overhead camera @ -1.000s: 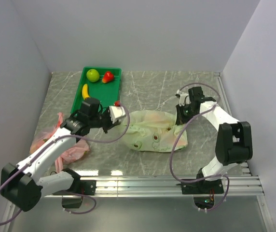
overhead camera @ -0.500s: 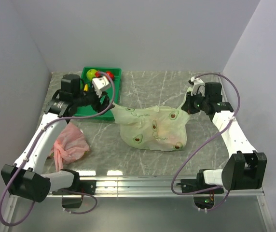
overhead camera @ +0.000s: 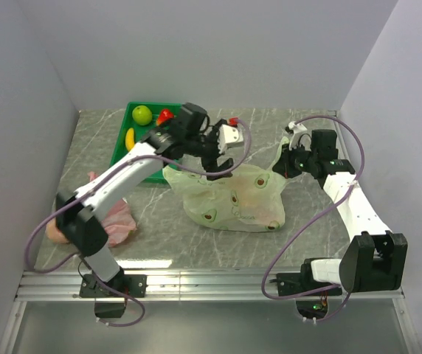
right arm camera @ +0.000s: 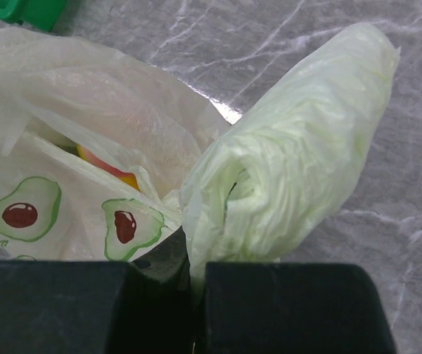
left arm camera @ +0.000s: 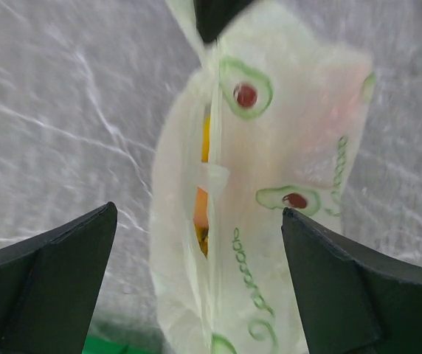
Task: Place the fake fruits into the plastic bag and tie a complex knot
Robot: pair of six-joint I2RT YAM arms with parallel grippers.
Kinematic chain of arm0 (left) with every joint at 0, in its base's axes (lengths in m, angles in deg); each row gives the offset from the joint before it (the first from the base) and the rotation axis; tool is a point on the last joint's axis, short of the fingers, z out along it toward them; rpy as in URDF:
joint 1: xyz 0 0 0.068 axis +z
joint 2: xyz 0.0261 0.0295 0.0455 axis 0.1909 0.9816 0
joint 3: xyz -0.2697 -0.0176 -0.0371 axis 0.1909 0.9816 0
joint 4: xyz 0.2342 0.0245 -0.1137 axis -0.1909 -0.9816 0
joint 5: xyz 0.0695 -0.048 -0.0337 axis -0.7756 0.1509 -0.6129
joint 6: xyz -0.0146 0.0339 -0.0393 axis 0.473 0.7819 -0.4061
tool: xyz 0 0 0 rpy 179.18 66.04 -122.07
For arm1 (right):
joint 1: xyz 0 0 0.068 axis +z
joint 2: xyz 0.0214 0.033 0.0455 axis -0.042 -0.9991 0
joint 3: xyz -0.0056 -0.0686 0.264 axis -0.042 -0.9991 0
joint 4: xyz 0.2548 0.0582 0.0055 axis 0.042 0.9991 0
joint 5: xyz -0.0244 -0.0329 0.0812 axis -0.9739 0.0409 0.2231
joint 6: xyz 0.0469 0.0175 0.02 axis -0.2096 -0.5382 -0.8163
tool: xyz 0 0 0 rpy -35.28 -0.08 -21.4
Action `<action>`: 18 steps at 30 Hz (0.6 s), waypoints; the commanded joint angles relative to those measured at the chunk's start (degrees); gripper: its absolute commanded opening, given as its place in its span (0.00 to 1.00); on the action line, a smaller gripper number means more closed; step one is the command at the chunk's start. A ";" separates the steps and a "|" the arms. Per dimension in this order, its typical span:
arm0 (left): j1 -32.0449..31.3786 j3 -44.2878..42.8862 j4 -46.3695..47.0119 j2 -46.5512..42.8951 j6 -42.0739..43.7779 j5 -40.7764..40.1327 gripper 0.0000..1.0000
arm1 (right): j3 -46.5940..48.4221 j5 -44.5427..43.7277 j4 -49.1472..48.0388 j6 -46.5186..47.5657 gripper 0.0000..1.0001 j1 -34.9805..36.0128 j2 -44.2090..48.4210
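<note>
Grey marble table (overhead camera: 226, 247), white walls (overhead camera: 196, 51), plastic bag (overhead camera: 233, 200)

The plastic bag (overhead camera: 233, 195) is seen as thin, translucent film, crinkled and faintly glossy, its handle bunched into fine creases. The tabletop (overhead camera: 167, 243) is finished smooth, marble-veined, with a dull sheen. At 11 o'clock a green apple (overhead camera: 142, 114) is shown glossy in a shiny plastic tray (overhead camera: 150, 129). The fingers (left arm camera: 49, 280) of the left claw (left arm camera: 198, 214) are made of matt black plastic.
</note>
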 commanded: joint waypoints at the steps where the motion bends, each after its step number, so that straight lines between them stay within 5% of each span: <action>1: -0.64 -0.73 -1.93 4.08 4.22 -0.02 0.99 | 0.25 1.95 -2.13 0.83 0.00 -0.02 2.04; 6: -1.87 1.80 -2.46 8.04 6.78 2.27 0.99 | -1.24 2.74 -2.75 1.27 0.00 0.06 2.83; 9: -2.31 2.96 -4.48 9.97 10.11 5.06 0.74 | -1.77 3.09 -3.72 0.57 0.00 -0.02 2.22; 10: -2.40 3.65 -5.09 10.33 11.95 5.86 0.53 | -1.77 3.09 -4.07 0.13 0.00 -0.02 1.61; 13: -3.19 6.82 -3.79 11.03 13.36 5.79 0.19 | -1.33 4.57 -5.91 -1.88 0.00 0.06 -0.06; 16: -4.07 9.81 -2.47 11.21 16.60 4.38 0.00 | -0.63 6.59 -9.42 -8.71 0.00 -0.02 -2.25; 18: -4.60 11.56 -1.68 11.21 18.02 3.59 0.00 | 0.16 8.18 -12.67 -12.85 0.00 -0.02 -4.45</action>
